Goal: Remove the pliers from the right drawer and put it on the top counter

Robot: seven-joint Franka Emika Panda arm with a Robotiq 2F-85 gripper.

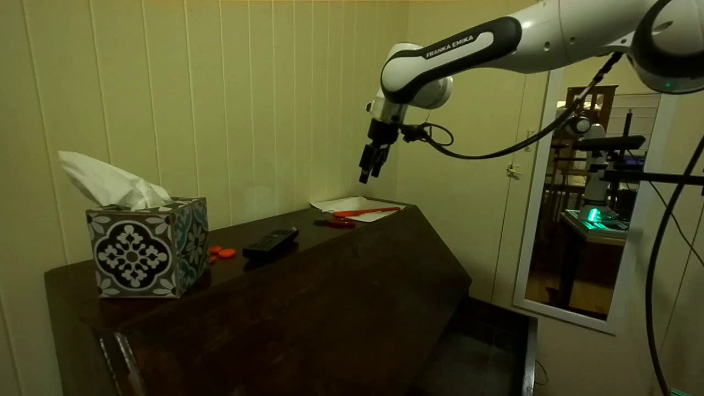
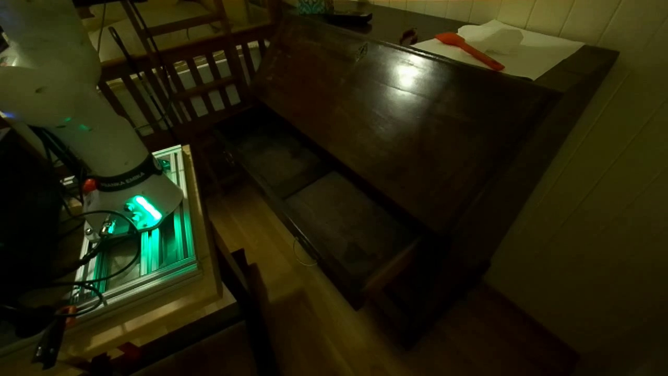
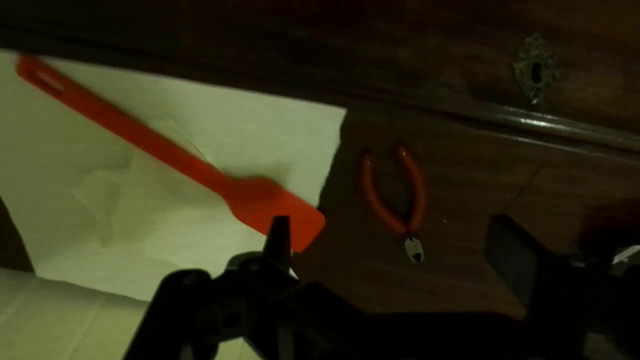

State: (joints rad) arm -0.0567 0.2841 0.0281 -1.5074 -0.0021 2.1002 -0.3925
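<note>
Pliers point(image 3: 418, 205) on top counter point(image 3: 467, 175); hovers with spread gripper point(image 1: 369, 176); could clip spatula point(image 3: 212, 181) at wrist-view nine o'clock if lowered askew.

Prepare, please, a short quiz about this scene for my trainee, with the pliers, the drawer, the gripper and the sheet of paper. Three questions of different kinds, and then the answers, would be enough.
1. True or false: the pliers are inside the drawer.
2. Choose how the gripper stands: (a) shut on the pliers; (b) shut on nothing; (c) open.
3. Fill in the missing word: a red ____ lies on the paper.

Key:
1. False; they lie on the counter, beside the paper.
2. c
3. spatula
</note>
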